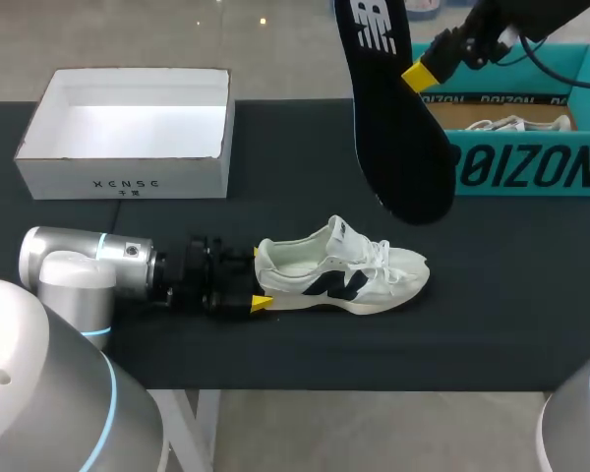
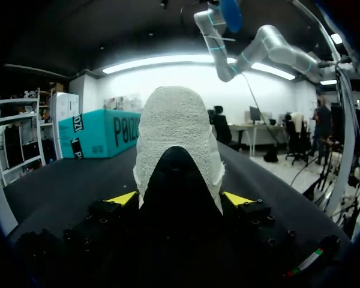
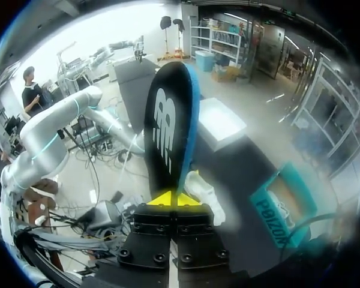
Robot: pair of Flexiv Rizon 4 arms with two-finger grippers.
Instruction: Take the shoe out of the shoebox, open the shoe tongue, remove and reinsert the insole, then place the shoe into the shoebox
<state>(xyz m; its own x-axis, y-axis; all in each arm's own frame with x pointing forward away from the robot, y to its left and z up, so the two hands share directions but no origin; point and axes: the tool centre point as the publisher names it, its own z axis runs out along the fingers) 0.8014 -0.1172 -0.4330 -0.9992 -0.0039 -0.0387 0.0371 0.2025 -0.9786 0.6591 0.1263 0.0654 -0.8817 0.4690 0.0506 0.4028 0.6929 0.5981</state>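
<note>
Item one: shoe (image 1: 339, 267), white with a dark side mark, standing on its sole on the black table (image 1: 275, 138), out of any box, laces loose. The left gripper (image 1: 258, 281) is clamped on the heel from both sides, by my judgement to pin the shoe steady while its insole is out. Item two: insole (image 1: 388, 118), dark with a blue edge, raised well above the table. The right gripper (image 1: 420, 76) is pinched tight on its rim, apparently lifted clear before reinsertion. Item three: white box (image 1: 123, 182), open and empty, probably the shoe's destination. Item four: teal box (image 1: 531, 167), with a second shoe inside. Note on views: from overhead one yellow tip of the left gripper shows clearly, the heel hiding most of the other. The left wrist view shows both tips pressed against the heel's flanks. The right wrist view shows both fingertips (image 3: 161, 198) closed on the insole, with the shoe far below. Both the overhead and right wrist views show the contents of the teal box.
</note>
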